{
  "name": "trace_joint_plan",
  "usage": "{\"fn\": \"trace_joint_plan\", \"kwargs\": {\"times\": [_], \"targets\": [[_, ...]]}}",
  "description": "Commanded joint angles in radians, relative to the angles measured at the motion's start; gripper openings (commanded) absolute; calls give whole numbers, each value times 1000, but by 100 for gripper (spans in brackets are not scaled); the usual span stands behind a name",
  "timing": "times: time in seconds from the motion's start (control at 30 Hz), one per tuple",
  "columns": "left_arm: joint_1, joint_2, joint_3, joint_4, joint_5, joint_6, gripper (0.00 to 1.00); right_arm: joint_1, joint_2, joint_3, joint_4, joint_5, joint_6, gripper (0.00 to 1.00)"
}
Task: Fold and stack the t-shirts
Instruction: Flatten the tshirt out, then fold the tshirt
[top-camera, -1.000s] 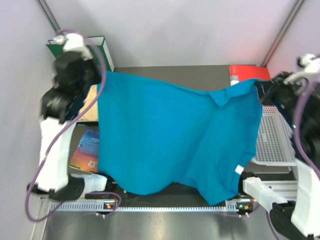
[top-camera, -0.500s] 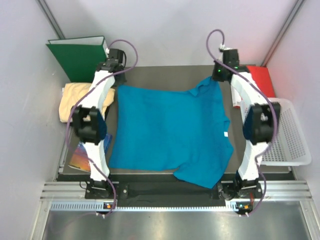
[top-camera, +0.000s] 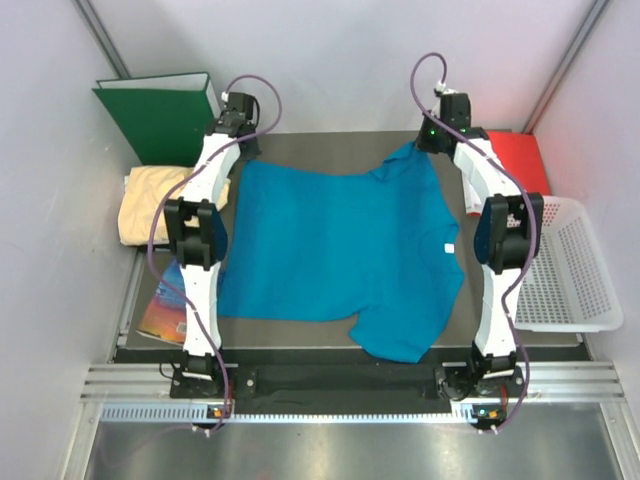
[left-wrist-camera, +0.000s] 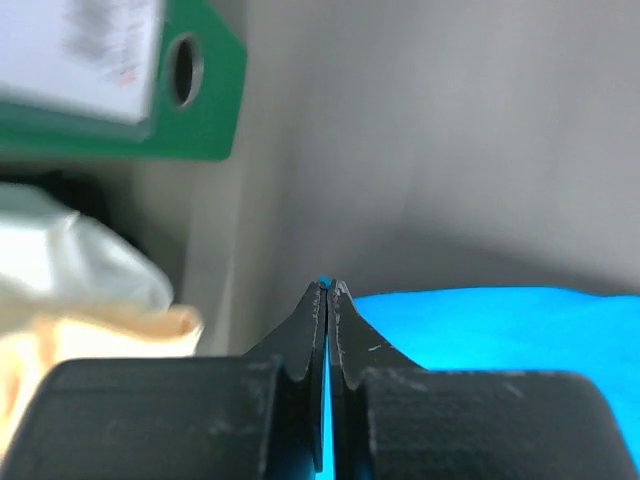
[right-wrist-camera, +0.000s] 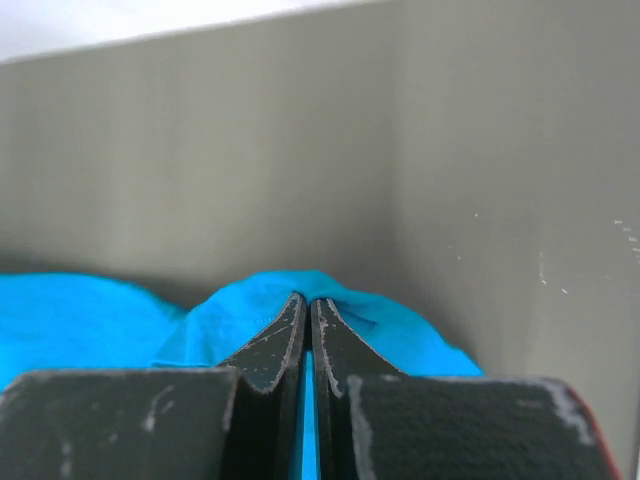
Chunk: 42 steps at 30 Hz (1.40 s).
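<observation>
Left gripper (left-wrist-camera: 328, 292): scuffed black plastic fingers pressed together, with a thin sliver of blue cloth caught between them. It grips the far left corner of the teal-blue t-shirt (top-camera: 340, 250).
Right gripper (right-wrist-camera: 308, 300): the same wedge-shaped black fingers, clamped tight on a puckered hump of the same shirt at its far right corner.
Teal-blue t-shirt: soft matte cloth, stretched between the two arms, its far edge held above the table. The far edge is pulled fairly straight, and a rumpled lobe trails toward the near right.
Neck label (top-camera: 450, 249): small white tag at the shirt's right edge.
Pale yellow-orange t-shirt (top-camera: 150, 200): a loose, crumpled heap off the table's left side, beside the left arm.
Table (top-camera: 330, 146): dark grey, smooth top.
Green binder (top-camera: 160, 115): stiff, standing at the far left corner.
Red folder (top-camera: 522, 160): flat, at the far right.
Basket (top-camera: 585, 322): white perforated plastic, rectangular, right of the table.
Booklet (top-camera: 165, 305): glossy, colourful cover, near left.
</observation>
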Motion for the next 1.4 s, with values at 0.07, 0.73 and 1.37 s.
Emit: {"fn": "trace_joint_plan", "kwargs": {"times": [0.07,0.73,1.37], "targets": [[36,-264,-120,40,-24,-12,0,-8,-237,-74,37,-28,19,0],[37,-559,-598,-130,52,-89,0,-3,-690,-695,-230,-45,-6,0],[37,-573,-769,-251,-93,-141,99,-3,-731,-891,-466,-65,-44,0]]}}
